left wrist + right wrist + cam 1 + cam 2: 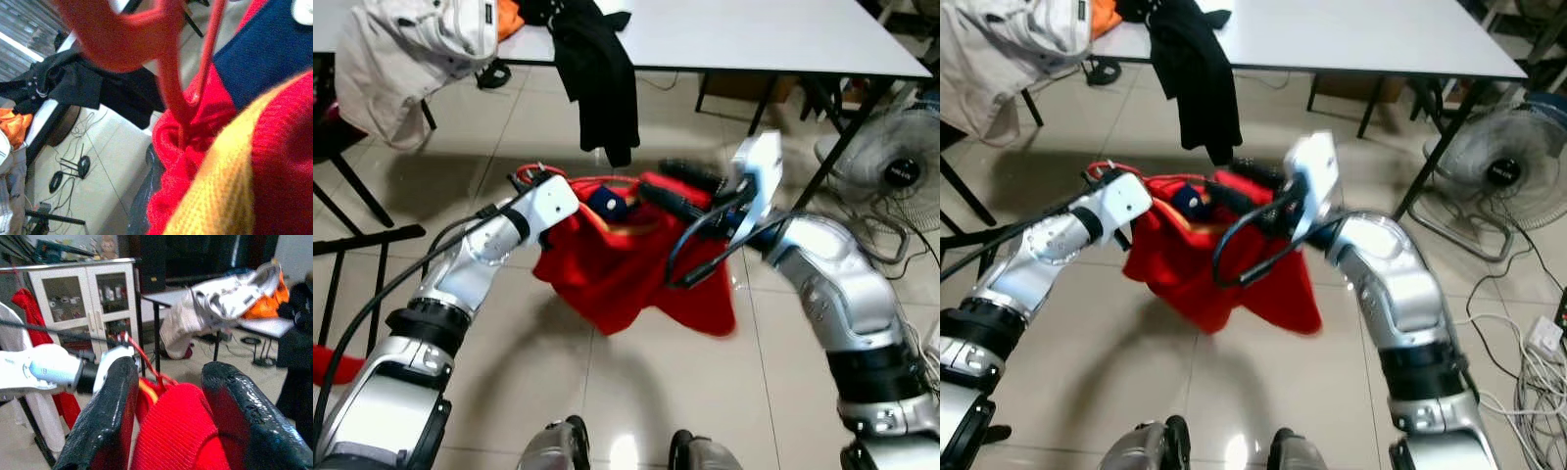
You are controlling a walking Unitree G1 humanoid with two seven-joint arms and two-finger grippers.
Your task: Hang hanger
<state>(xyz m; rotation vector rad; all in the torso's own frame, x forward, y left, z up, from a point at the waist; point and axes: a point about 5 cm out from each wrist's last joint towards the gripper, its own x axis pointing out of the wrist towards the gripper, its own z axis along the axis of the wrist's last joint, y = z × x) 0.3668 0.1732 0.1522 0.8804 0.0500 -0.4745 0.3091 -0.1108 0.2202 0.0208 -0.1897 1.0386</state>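
At frame centre, above glossy floor tiles, both tools were at a knitted red sweater point(626, 264) on its thin red hanger point(168, 93): right tool point(166, 416) open around knit; left tool's point(533, 176) fingers unclear

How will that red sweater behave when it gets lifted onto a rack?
Likely floppy: the sweater sags in folds between both pincers. Its knit probably grips rather than slips. The hanger looks thin, so it may swing or tilt.
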